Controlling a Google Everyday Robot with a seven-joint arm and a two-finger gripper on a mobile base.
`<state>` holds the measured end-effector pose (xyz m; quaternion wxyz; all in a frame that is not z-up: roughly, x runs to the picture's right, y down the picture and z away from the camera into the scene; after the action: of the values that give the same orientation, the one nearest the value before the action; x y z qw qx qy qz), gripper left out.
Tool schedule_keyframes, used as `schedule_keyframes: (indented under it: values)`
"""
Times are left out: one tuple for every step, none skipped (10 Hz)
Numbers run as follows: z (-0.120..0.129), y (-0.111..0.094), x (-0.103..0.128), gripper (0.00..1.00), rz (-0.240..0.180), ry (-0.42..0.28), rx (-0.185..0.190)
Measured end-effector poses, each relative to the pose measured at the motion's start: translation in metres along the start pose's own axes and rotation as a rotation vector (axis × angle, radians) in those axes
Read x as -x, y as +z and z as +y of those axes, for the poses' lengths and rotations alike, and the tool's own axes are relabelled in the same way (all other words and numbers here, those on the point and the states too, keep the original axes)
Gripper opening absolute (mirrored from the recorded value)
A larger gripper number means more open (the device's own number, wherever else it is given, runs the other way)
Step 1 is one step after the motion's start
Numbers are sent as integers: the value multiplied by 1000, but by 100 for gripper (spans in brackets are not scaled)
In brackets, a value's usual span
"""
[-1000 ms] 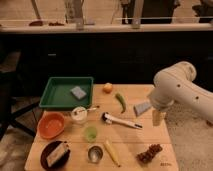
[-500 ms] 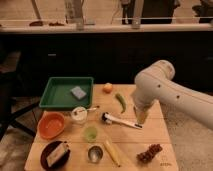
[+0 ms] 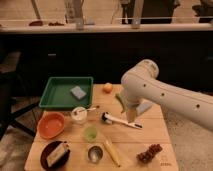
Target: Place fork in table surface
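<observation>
Fork [image 3: 90, 108] (slim, silver) lies on the worktop [image 3: 150, 136] left of centre, pointing toward 2 o'clock. Its lower end meets the white cup [image 3: 78, 114]; whether that end sits inside the cup cannot be told. The claw [image 3: 131, 117] hangs at the tip of the white arm [image 3: 150, 86], which reaches in from 3 o'clock. Its fingers are spread wide and hold nothing. From the claw, the fork is at 9 o'clock and apart from it, with nothing touching the fork but the cup.

Directly beneath the claw lies the black-and-white utensil [image 3: 120, 121], black head toward the fork and white handle running toward 4 o'clock (whether the claw touches it cannot be told). A green vegetable [image 3: 119, 102] shows partly behind the arm at the claw's 11 o'clock.

Outward from the fork:
- 12 o'clock: the green tray [image 3: 59, 91], holding a grey-blue sponge [image 3: 77, 92].
- 1 o'clock: a small orange fruit [image 3: 107, 87].
- 6 o'clock: a green cup [image 3: 90, 133], and beyond it a metal cup [image 3: 95, 153] beside a yellow oblong item [image 3: 113, 153].
- 8 o'clock: an orange bowl [image 3: 51, 125], and past it a dark dish [image 3: 55, 154].
- 5 o'clock, near the worktop's corner: a bunch of dark grapes [image 3: 150, 153].
</observation>
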<state>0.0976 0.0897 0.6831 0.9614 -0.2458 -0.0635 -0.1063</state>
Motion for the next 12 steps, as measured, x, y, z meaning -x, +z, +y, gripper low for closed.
schedule_keyframes:
  values:
    - [-6,4,10,80,-4,-14,-2]
    - [-12,10,16,80,-1,-22,-3]
    - [-17,16,21,80,4,-27,-2]
    - [-21,21,28,80,6,-36,-3]
    - [-25,28,40,80,10,-60,-1]
    - [-25,31,42,80,12,-68,4]
    - [-25,31,41,80,12,-67,3]
    - [-25,31,40,80,13,-66,3]
    - [-25,31,40,80,13,-65,3]
    - [-25,31,41,80,13,-67,3]
    - [-25,31,42,80,13,-68,3]
    - [-25,31,42,80,12,-68,3]
